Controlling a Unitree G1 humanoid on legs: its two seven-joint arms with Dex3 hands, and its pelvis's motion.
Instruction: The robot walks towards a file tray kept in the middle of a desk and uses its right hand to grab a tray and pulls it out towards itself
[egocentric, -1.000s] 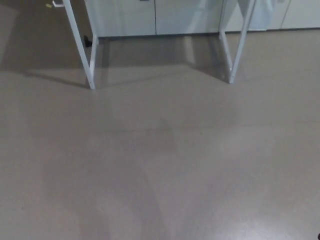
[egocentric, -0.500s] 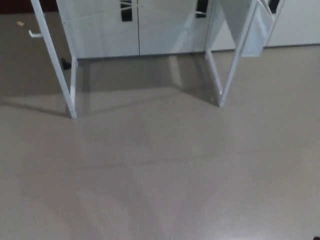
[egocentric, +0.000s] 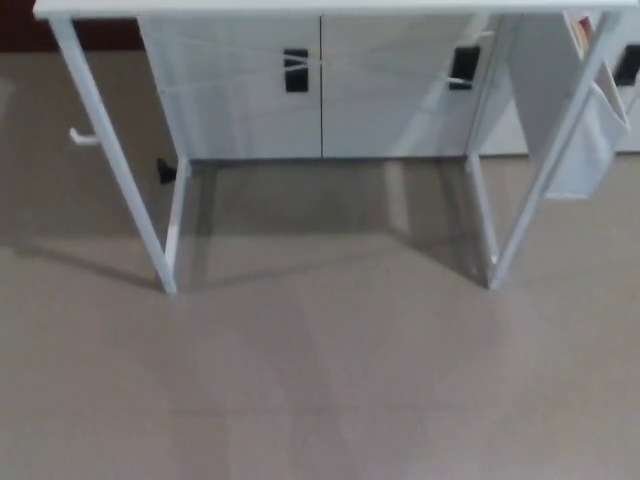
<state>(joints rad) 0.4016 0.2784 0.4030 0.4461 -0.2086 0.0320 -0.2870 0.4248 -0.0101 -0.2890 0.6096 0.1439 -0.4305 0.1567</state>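
Note:
A white desk stands ahead in the head view; only the front edge of its top shows along the upper border. Its slanted white legs, the left one and the right one, reach down to the grey floor. The desk's surface is out of frame, so no file tray is visible. Neither of my hands appears in the picture.
White cabinet doors with black handles stand behind the desk. A white fabric pouch hangs at the desk's right side. A small white hook sticks out from the left leg. Grey floor fills the lower half.
The whole picture has shifted downward: the camera has tilted up or moved closer, so the desk legs sit lower in frame and the desk's top edge now shows.

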